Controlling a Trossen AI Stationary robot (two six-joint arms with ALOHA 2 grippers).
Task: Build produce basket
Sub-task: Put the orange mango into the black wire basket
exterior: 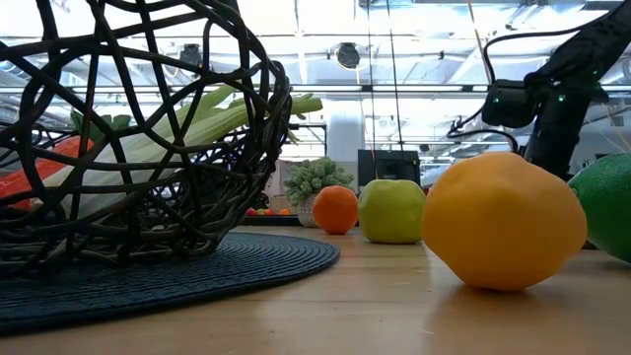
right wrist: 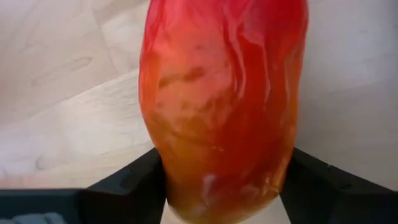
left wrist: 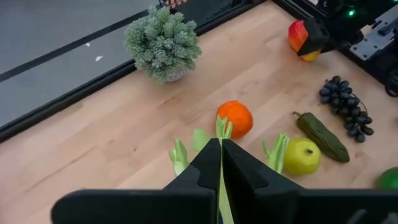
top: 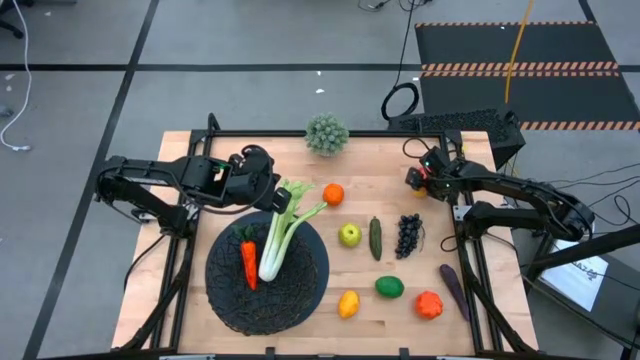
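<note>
**Only the mango in grip**

Wooden table (top: pixel 300 170) carried the basket (top: pixel 300 290) at 7 o'clock. Celery (top: pixel 276 240) lay across it, long axis toward 1 o'clock, leaves out over the rim, beside the carrot (top: pixel 248 262). Left gripper (left wrist: pixel 221 163) hovered empty above its leafy end. Right gripper (right wrist: pixel 224 186), at 2 o'clock, clasped the mango (right wrist: pixel 224 99).

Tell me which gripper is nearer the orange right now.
Left. The left gripper sits just beside the orange, shut on nothing above the celery stalk. The right gripper is farther off on the other side, around the mango.
</note>
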